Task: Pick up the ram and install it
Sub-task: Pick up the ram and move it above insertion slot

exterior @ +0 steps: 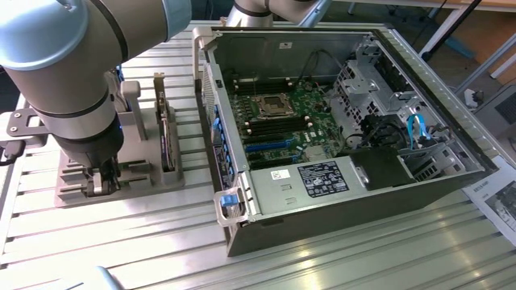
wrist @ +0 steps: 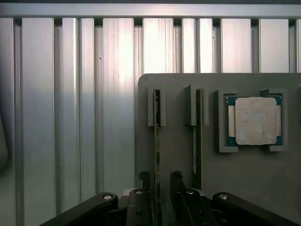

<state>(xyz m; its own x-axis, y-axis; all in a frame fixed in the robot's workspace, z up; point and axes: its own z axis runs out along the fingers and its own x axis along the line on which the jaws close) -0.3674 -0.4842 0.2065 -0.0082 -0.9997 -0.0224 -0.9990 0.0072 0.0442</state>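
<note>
Alignment between the end effector (wrist: 160, 179) and the ram (wrist: 156, 132) is what matters at this moment. The ram stands on its long edge in a narrow slot of the grey holder (wrist: 176, 94), which lies on the ribbed metal tabletop (wrist: 61, 117). In the wrist view it appears edge-on, as a thin green line, and its long axis runs straight out from between the 2 fingers (wrist: 145, 183).

The end effector is released: 1 finger stands on each flat side of the ram, with a small gap on both sides, so I judge that nothing is gripped yet. The opening direction crosses the thin thickness of the stick, not its length.

Just beside it, in a parallel slot, stands a second ram stick (wrist: 197, 136), outside the fingers. The square processor (wrist: 255, 121) lies flat further along the holder.

In the exterior view the end effector (exterior: 101, 181) reaches down into the holder at that view's left, well apart from the open computer case (exterior: 363, 199) and its motherboard (exterior: 282, 121).
</note>
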